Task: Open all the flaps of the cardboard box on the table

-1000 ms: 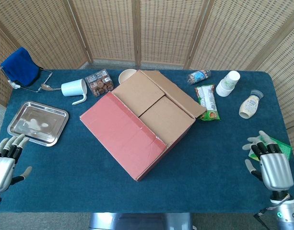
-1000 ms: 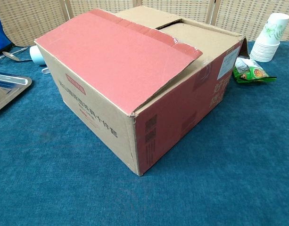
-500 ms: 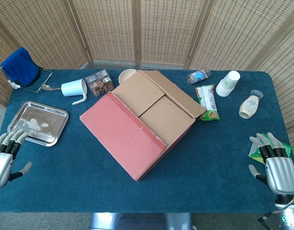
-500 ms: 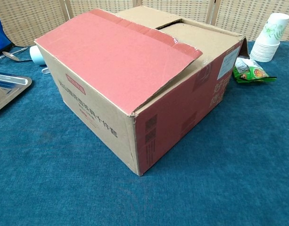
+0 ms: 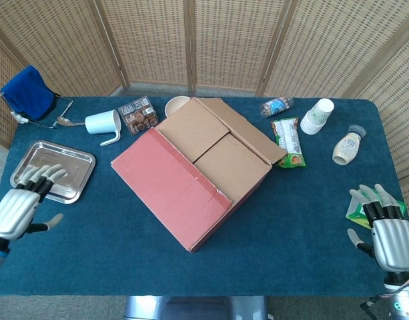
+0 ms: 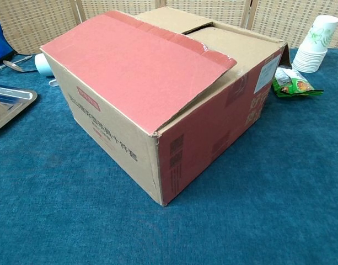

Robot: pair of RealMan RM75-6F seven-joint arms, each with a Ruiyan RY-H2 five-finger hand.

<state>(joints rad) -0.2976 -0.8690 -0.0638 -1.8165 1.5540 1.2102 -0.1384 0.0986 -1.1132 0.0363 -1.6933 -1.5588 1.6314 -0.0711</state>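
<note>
A cardboard box (image 5: 194, 170) (image 6: 174, 99) stands in the middle of the blue table, turned at an angle. Its red-printed near flap (image 5: 167, 187) (image 6: 133, 66) lies folded down over the top. Two plain brown inner flaps (image 5: 211, 143) lie flat behind it, and a narrow brown far flap (image 5: 247, 130) lies along the back edge. My left hand (image 5: 21, 208) hovers at the table's left front, fingers spread, empty, near the metal tray. My right hand (image 5: 385, 233) hangs at the right front corner, fingers apart, empty. Neither hand shows in the chest view.
A metal tray (image 5: 52, 170) lies at the left. Behind the box are a white mug (image 5: 103, 124), a spoon (image 5: 65, 122), a snack box (image 5: 139, 115) and a bowl (image 5: 176, 103). To the right are a snack packet (image 5: 288, 141), paper cups (image 5: 316, 116), a bottle (image 5: 346, 147) and a green packet (image 5: 359, 210).
My left hand has risen and moved right and forward toward the tray's near edge. My right hand has drifted slightly back to the right front corner. The box has not moved.
</note>
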